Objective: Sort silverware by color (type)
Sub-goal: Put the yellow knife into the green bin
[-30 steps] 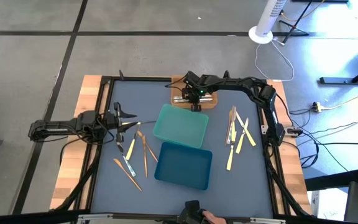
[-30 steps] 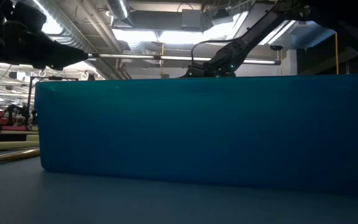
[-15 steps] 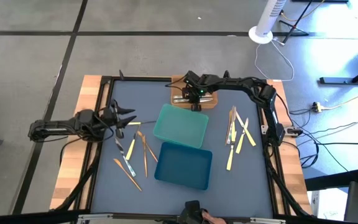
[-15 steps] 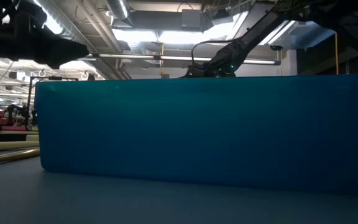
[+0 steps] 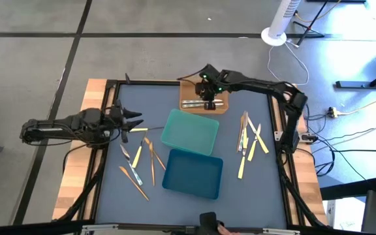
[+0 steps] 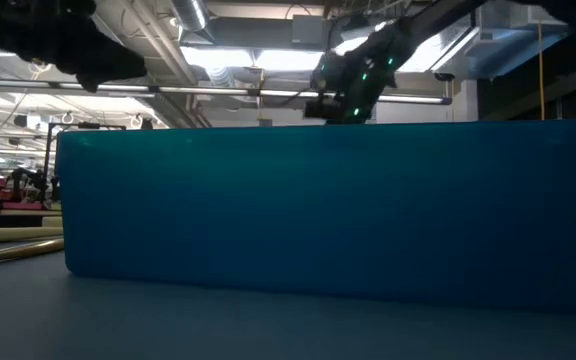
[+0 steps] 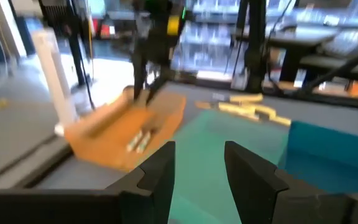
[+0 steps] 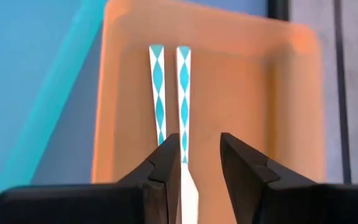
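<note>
Two silver-grey utensils lie side by side, flat on the floor of the orange tray; the right wrist view shows their patterned handles. My right gripper hovers open above them, pointing down, fingers either side of one utensil without touching it. Several pale yellow, orange-tan and silver utensils lie on the mat near the table's left side. More utensils lie near its right side. My left gripper is open and empty, raised beyond the left group.
The teal-green tray sits mid-table, just nearer than the orange tray, and the dark blue tray lies nearer still. The blue tray's wall fills the low view. A black frame borders the mat.
My right gripper has risen straight up from the orange tray; the two silver utensils stay lying in it. My left gripper has lifted and drifted slightly toward the far edge, away from the left group of utensils.
</note>
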